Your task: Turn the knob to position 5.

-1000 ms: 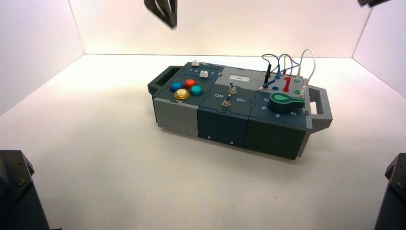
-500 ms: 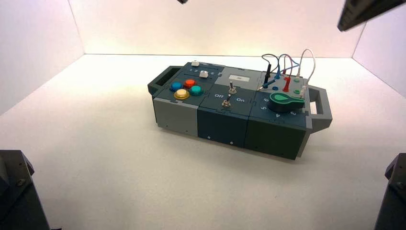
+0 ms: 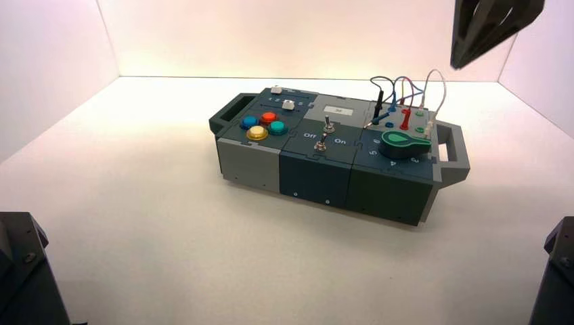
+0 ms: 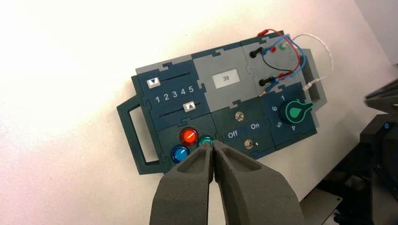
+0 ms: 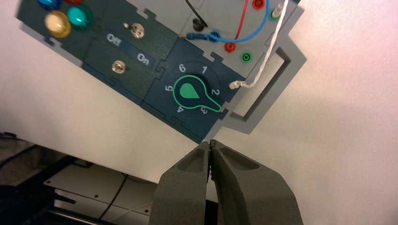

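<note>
Both grippers' jaws were closed and empty, R black gripper (image 5: 210,143) above box's right end, L black gripper (image 4: 212,143) over the coloured buttons; green teardrop-shaped plastic knob (image 5: 189,91), on box's right section, pointed between 2 and 3, so R approach w/ jaws opened, straddling the pointer, was advisable.

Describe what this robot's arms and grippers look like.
The left gripper and right gripper look alike: matte dark grey to black, each with two long, flat-faced fingers tapering to narrow tips. The arm parts in view are black and angular, with a round bolt head on each. No cable shows on them in the high view.
</note>
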Motion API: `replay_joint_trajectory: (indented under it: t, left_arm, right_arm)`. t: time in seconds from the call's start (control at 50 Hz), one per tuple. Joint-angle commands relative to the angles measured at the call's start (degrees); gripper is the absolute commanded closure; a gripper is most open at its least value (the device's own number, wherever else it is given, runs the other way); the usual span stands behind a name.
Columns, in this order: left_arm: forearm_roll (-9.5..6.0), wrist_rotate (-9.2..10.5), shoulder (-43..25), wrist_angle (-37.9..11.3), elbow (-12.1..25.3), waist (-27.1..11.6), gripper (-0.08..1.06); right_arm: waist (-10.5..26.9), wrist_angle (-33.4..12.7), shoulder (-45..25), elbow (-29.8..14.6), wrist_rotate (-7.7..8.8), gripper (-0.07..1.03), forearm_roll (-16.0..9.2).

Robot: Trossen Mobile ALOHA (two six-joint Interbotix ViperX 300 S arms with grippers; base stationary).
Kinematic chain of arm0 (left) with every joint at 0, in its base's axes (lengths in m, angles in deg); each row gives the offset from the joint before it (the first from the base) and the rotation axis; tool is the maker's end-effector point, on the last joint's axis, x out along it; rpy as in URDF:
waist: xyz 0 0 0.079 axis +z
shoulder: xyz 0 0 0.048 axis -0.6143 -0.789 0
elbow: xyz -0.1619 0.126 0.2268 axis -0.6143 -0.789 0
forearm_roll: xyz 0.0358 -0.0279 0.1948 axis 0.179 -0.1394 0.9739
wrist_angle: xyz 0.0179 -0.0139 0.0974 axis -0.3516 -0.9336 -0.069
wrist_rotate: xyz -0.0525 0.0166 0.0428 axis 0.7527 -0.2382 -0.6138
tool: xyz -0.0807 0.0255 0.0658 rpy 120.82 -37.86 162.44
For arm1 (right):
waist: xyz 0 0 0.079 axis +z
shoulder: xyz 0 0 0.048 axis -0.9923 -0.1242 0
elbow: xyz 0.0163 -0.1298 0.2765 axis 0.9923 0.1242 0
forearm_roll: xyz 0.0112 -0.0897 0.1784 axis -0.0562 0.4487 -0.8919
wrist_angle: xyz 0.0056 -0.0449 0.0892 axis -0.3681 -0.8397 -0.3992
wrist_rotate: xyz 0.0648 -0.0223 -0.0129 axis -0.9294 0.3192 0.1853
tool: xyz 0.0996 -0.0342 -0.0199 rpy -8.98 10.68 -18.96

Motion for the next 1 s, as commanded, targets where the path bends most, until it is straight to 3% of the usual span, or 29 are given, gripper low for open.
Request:
replay_joint_trajectory:
  t: [0.02, 0.48, 1.0]
  left_arm:
    - [-0.09, -0.18, 2.20, 0.26, 0.62, -0.09, 0.98]
    - [-0.09, -0.62, 3.60, 0.26, 0.70, -0.09, 0.98]
    - [-0.09, -0.62, 4.92, 0.18, 0.09, -0.09, 0.98]
  right_arm:
    - [-0.26, 0.35, -0.79, -0.53, 0.09, 0.98, -0.09]
    - [-0.26, 0.09, -8.79, -1.23, 0.53, 0.98, -0.26]
    - [-0.26, 5.89, -17.75, -2.20, 0.62, 0.98, 0.44]
